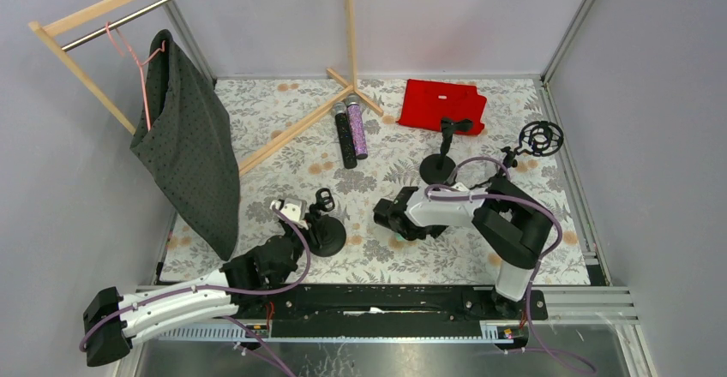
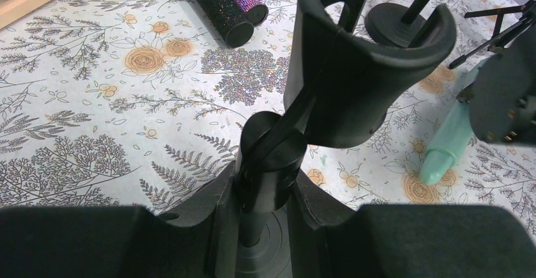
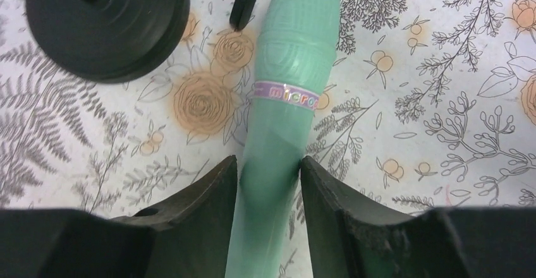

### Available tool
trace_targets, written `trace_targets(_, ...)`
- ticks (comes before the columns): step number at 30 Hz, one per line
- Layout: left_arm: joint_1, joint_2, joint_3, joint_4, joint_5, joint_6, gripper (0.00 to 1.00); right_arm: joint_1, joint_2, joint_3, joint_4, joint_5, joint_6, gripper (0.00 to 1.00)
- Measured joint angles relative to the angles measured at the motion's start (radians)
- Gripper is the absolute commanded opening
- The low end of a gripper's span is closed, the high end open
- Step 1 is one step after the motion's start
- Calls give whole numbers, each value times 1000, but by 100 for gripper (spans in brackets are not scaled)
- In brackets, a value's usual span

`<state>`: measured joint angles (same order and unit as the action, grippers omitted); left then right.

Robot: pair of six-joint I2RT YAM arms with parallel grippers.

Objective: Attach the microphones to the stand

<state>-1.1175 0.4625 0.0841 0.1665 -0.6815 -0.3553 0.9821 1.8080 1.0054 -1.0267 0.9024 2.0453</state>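
The mint-green microphone (image 3: 287, 82) lies on the floral table cover, and my right gripper (image 3: 268, 167) is part open around its handle; in the top view only a bit of the microphone (image 1: 396, 242) shows under my right gripper (image 1: 387, 221). My left gripper (image 2: 265, 183) is shut on the post of a black stand (image 2: 268, 158), just below its clip holder (image 2: 366, 69); the stand's round base (image 1: 327, 236) sits on the table. The black microphone (image 1: 345, 137) and the glittery purple microphone (image 1: 357, 130) lie side by side at the back.
A second black stand (image 1: 439, 168) with a clip stands behind my right gripper, and a shock-mount stand (image 1: 540, 137) is at the far right. A red cloth (image 1: 441, 105) lies at the back. A wooden clothes rack (image 1: 283, 137) with a hanging grey garment (image 1: 190, 146) fills the left.
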Motion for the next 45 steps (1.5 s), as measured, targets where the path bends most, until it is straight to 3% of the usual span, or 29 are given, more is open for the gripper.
trace_targets(7,0,5,1,2,0,0,0,98,-81,-67,25,19,0,47)
trace_targets(13,0,13,4,6,1,0,0,105,-192,-237,126,-7,0,52)
trace_targets(19,0,27,9,8,1,0,0,105,-213,-287,181,-27,-6,59)
trace_targets(27,0,32,12,7,2,0,0,105,-221,-296,226,-28,-85,46)
trace_targets(29,0,32,12,7,2,0,0,105,-239,-310,244,-31,-123,47)
trace_targets(31,0,32,12,7,2,0,0,105,-261,-325,266,-37,-172,43)
trace_targets(34,0,32,12,7,2,0,0,105,-281,-329,304,-58,-288,28)
trace_targets(37,0,32,12,8,2,0,0,105,-285,-323,363,-69,-448,22)
trace_targets(43,0,32,12,7,2,0,0,112,-281,-282,537,-170,-845,30)
trace_targets(45,0,32,12,7,2,0,0,116,-281,-280,605,-210,-977,37)
